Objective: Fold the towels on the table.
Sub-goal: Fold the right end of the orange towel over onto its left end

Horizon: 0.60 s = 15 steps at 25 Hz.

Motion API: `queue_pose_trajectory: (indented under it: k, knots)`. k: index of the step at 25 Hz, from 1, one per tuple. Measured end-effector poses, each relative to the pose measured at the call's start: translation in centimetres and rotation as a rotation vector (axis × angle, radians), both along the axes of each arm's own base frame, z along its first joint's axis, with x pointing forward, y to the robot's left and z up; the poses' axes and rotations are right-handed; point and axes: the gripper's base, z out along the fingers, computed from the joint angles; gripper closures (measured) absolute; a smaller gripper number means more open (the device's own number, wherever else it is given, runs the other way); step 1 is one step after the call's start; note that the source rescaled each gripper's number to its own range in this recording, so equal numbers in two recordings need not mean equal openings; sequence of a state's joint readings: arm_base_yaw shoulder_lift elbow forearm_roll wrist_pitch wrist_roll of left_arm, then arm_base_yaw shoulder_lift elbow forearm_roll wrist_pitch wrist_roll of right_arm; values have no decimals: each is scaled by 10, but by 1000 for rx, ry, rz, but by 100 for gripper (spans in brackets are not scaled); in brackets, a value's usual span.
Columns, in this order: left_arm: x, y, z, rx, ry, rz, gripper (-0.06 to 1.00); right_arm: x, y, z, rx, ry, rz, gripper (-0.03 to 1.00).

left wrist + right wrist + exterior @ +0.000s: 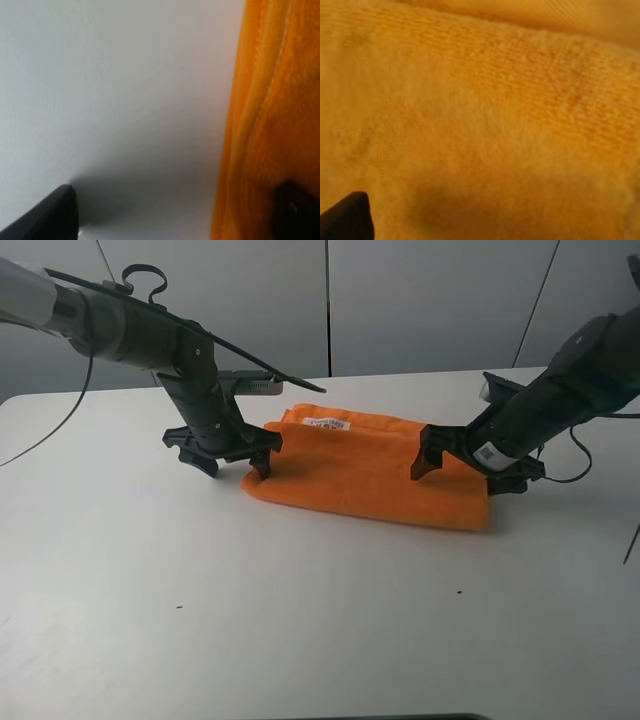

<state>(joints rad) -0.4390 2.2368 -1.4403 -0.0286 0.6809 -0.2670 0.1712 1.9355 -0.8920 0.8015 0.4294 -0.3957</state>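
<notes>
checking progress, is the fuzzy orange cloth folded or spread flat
Folded, apparently in half: the bright orange fuzzy cloth lies as a narrow band on the white table, stacked edges showing in the left wrist view.

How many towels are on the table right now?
1. One orange towel lies folded across the far middle of the table, its left end at the left tool, its right end under the right tool. Its layers could hide a second cloth.
</notes>
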Motion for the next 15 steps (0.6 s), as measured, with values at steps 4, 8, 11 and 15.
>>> queue_pose_trajectory:
  k: [4, 8, 11, 15]
  knots:
    - [0, 0, 0, 0, 0, -2, -5, 3, 6, -1, 81, -25, -10, -3]
    - [0, 0, 1, -1, -1, -6, -5, 5, 9, -1, 115, -46, 2, -3]
    - [0, 0, 0, 2, -1, -17, -5, 4, 10, -1, 123, -49, 21, 4]
    - [-1, 0, 0, 2, -1, -33, -5, 3, 12, 0, 131, -51, 58, 85]
